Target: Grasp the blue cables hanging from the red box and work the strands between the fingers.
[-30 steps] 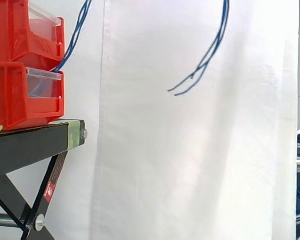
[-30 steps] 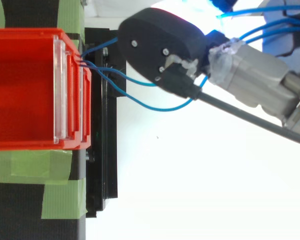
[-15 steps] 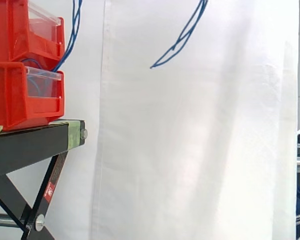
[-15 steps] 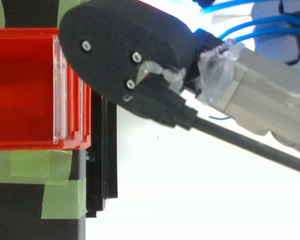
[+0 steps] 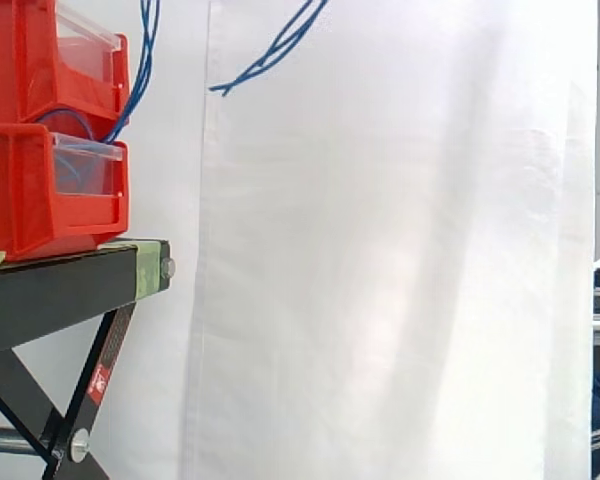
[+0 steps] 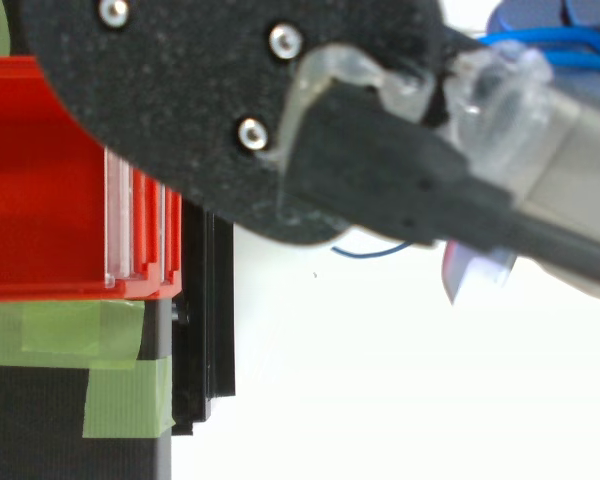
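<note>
Left: red bins (image 5: 40,180) on black stand (image 5: 60,290); blue cables (image 5: 146,40) climb from them out of the top, loose ends dangling beside them, higher and further left than before; hand (image 6: 230,110) over the bins, now nearer the top camera; grip closed on the cables.

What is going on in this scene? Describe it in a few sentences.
A robot hand is working with blue cables that come out of the stacked red bins on a black stand. In the side view the strands run steeply up out of the top, their loose ends dangling high before the white curtain. From above, the hand sits close under the camera, over the bins' front edge. It grips the cables.
</note>
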You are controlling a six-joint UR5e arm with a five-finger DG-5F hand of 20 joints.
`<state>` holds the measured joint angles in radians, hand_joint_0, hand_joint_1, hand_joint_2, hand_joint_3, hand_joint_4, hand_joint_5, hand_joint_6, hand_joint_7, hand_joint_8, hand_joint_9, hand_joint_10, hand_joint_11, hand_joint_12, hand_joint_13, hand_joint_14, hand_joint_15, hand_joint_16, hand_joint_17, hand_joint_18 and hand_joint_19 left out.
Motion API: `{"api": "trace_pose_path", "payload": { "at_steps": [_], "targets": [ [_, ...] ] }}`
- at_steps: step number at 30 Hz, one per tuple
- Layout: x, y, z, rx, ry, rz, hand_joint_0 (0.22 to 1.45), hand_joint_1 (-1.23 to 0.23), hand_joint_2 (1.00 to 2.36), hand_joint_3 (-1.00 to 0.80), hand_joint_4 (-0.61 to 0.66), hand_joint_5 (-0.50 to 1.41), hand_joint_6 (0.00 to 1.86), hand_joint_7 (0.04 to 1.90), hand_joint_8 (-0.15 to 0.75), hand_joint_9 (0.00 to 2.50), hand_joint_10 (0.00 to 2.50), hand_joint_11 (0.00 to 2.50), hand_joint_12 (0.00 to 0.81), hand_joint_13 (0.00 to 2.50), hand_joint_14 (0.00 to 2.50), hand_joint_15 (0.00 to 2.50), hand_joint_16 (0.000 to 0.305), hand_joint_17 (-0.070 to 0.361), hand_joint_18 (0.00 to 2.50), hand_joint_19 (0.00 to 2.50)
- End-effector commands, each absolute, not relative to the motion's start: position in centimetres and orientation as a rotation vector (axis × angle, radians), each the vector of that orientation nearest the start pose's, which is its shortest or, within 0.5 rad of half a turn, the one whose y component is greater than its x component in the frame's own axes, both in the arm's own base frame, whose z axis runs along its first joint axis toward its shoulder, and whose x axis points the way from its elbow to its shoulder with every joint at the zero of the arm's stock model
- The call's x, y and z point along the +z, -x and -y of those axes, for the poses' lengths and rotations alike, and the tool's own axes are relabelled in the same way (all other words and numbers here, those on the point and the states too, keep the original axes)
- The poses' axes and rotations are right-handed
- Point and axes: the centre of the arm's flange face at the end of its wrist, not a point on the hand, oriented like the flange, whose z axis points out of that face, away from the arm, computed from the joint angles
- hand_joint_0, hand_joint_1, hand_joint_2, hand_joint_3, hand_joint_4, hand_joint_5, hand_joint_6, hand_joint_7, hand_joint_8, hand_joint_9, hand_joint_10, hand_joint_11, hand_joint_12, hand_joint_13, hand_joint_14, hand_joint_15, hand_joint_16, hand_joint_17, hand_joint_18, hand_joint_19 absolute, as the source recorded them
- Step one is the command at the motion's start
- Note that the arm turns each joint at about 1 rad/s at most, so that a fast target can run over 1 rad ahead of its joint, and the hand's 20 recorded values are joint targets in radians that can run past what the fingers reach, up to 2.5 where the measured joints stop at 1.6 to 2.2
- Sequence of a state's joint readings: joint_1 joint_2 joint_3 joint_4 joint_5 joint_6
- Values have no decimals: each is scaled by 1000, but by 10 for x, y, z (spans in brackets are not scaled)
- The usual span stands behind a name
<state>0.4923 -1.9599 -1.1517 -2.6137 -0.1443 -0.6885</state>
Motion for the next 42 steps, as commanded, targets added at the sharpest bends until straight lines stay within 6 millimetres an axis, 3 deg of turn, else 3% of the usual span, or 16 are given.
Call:
{"api": "trace_pose_path", "payload": {
  "at_steps": [1, 4, 10, 11, 20, 33, 38, 42],
  "targets": [
    [481, -647, -90, 380, -1405, -579, 1118, -614, 1007, 362, 302, -24, 1485, 982, 507, 1641, 2500, 2500, 726, 1976, 2500, 1785, 259, 194, 2500, 608],
    [460, -638, -92, 364, -1403, -616, 1118, -614, 1007, 362, 299, -25, 1485, 985, 507, 1641, 2500, 2500, 726, 1976, 2500, 1785, 259, 194, 2500, 608],
    [422, -628, -101, 497, -1462, -527, 1118, -614, 1007, 362, 301, -24, 1484, 985, 507, 1641, 2500, 2500, 726, 1976, 2500, 1785, 259, 194, 2500, 608],
    [407, -623, -103, 528, -1474, -514, 1118, -614, 1007, 362, 301, -24, 1484, 985, 507, 1641, 2500, 2500, 726, 1976, 2500, 1785, 259, 194, 2500, 608],
    [381, -609, -99, 467, -1460, -584, 1117, -613, 1008, 371, 297, -24, 1486, 975, 507, 1641, 2500, 2500, 726, 1976, 2500, 1785, 259, 194, 2500, 608],
    [385, -616, -94, 549, -1491, -492, 1118, -614, 1009, 363, 300, -26, 1486, 982, 507, 1641, 2500, 2500, 726, 1976, 2500, 1785, 259, 194, 2500, 608],
    [412, -615, -82, 509, -1480, -504, 1118, -613, 1008, 363, 302, -26, 1486, 982, 507, 1641, 2500, 2500, 726, 1976, 2500, 1785, 259, 194, 2500, 608],
    [446, -607, -66, 337, -1407, -668, 1118, -613, 1008, 363, 297, -27, 1486, 982, 507, 1641, 2500, 2500, 726, 1976, 2500, 1785, 259, 194, 2500, 608]
  ]
}}
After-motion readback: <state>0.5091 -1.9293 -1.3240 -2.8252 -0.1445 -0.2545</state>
